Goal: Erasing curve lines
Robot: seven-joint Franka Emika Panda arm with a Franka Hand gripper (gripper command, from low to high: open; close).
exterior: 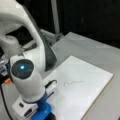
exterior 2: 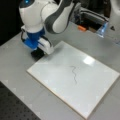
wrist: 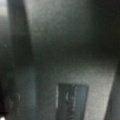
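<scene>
Wrist view: dim and soft. A dark rectangular block (wrist: 73, 100) lies low in the frame on a grey surface. No fingers can be made out here.

Gripper (exterior 2: 38, 53): in a front view it sits low at the near-left corner of the white board (exterior 2: 95, 85), below the blue mount and white hand of the arm (exterior 2: 45, 17). A dark part at its tip hangs above, or just off, the board's edge. In a front view the gripper (exterior: 48, 115) is at the bottom of the frame, largely hidden by the arm's wrist housing. Whether the fingers are apart, together or clamped on something cannot be told.

Curve lines (exterior 2: 74, 73): 1 thin dark squiggle, intact, near the middle of the board in both front views (exterior: 73, 82). It lies well apart from the gripper, with bare white board between the 2. No contact.

Board: flat on the grey table (exterior 2: 15, 65).

Farther back: an orange item (exterior 2: 81, 28) lies on the table behind the arm.
</scene>
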